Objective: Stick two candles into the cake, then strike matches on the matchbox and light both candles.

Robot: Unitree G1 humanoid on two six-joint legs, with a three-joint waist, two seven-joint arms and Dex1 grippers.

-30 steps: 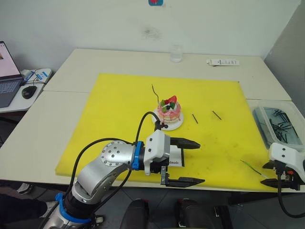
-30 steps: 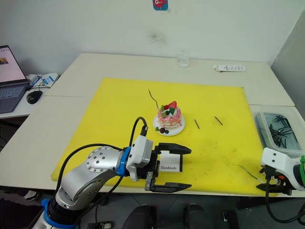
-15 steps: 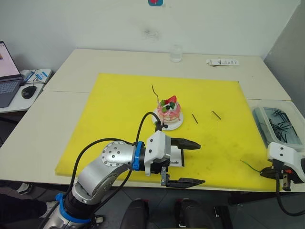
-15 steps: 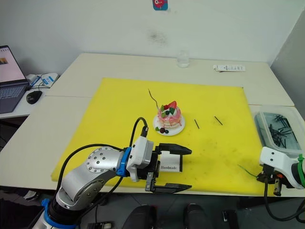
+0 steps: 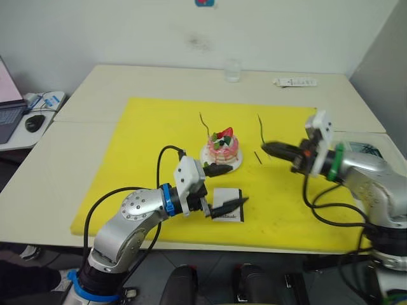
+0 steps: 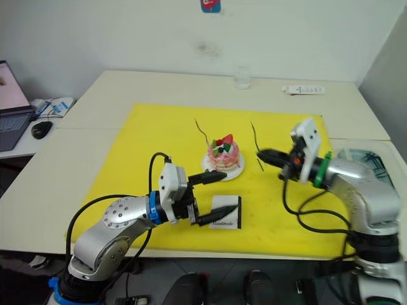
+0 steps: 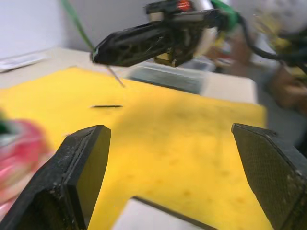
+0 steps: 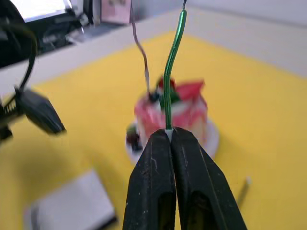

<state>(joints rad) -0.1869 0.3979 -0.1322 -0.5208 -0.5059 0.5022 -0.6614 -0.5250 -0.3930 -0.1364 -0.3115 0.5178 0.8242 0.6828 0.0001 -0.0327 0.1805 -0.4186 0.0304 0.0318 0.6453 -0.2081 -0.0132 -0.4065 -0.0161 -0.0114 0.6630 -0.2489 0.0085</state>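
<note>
Green 2nd candle (image 8: 172,62) is pinched by its pale end in the right gripper (image 6: 262,154), fingers closed tight on it, stick rising from the tips w/ a slight wave. The gripper hangs above the yellow mat (image 6: 159,136) just to the right of the cake (image 6: 224,153), which sits on its white plate (image 6: 210,169) near mat centre w/ the 1st candle (image 6: 203,131) already standing in its far-left side. Step in hand, as I judge it: plant the 2nd candle. To do it well, keep the free end up, aim for soft top clear of the strawberry and of the 1st candle, push straight, don't bend the thin stick. Left gripper (image 6: 216,197) is wide open, holding nothing, one finger near the plate's front rim and the other over the matchbox (image 6: 224,217), which lies flat on the mat just in front of the cake. A match (image 6: 261,164) lies on the mat right of the plate, under the right arm's path. Room: mat is open on the right and behind; front-left is crowded by the left arm, so approach from the right. Clear bin (image 6: 372,166) sits off the mat's right edge, behind the right arm, so mind the elbow.
</note>
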